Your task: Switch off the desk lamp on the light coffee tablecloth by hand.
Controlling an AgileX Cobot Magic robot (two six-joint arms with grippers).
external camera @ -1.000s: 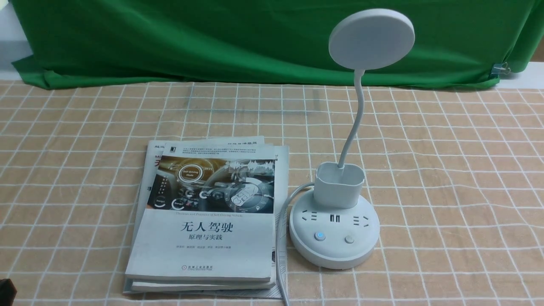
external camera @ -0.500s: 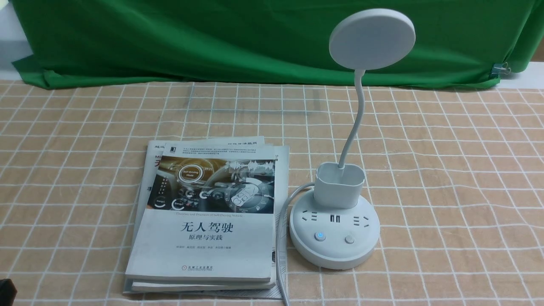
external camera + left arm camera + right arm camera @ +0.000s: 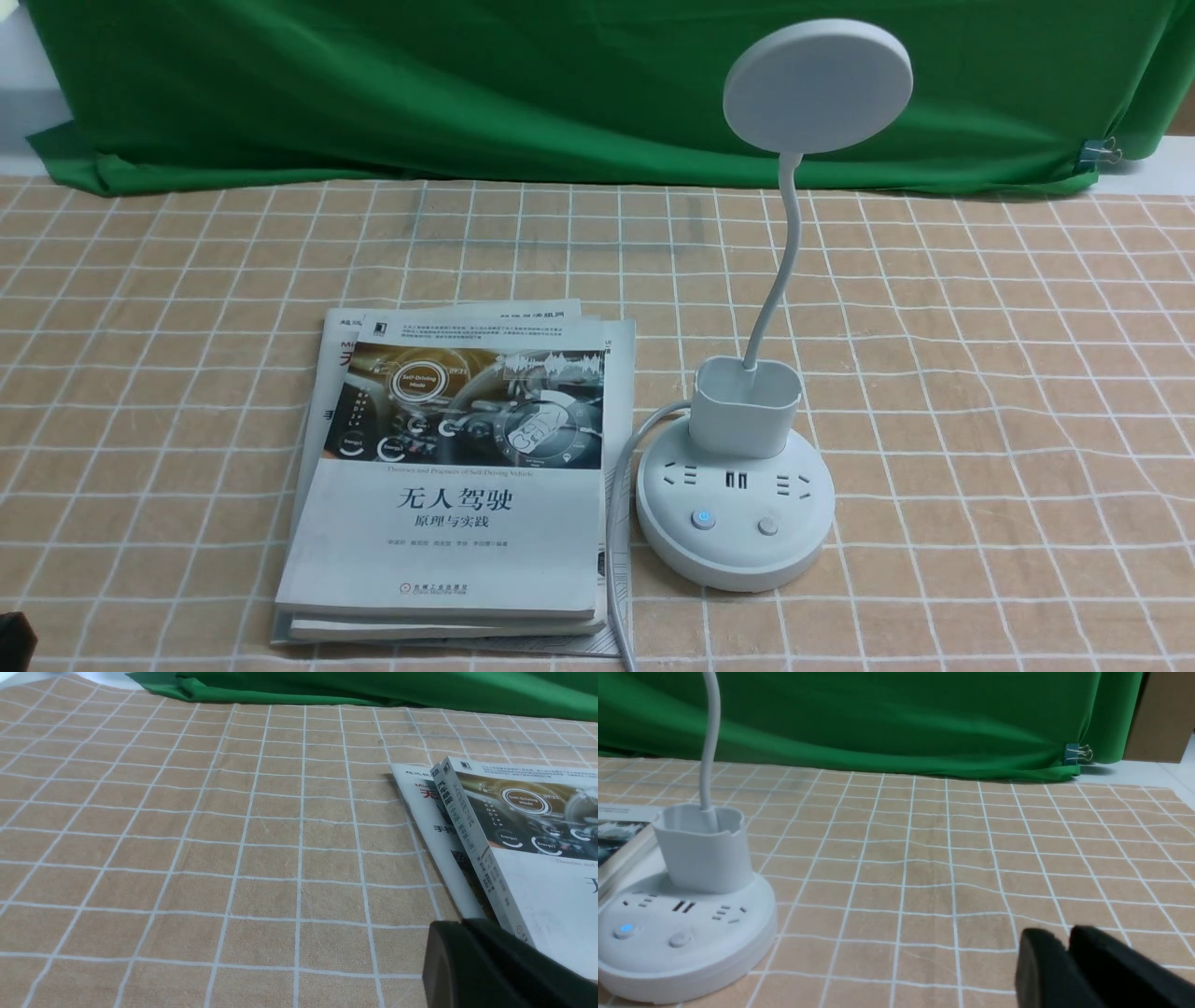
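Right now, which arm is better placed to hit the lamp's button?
Right. Its wrist view has the lamp base and buttons close by, with bare tablecloth between. The left wrist view shows not the lamp but the books, which lie between that arm and the lamp.

**Clutter on my screens**

I see a stack of books lying flat, the top cover showing a car dashboard picture and Chinese title. Behind runs a green cloth — draped, bunched at its foot — with a binder clip pinching its right end. A brown board stands beyond.
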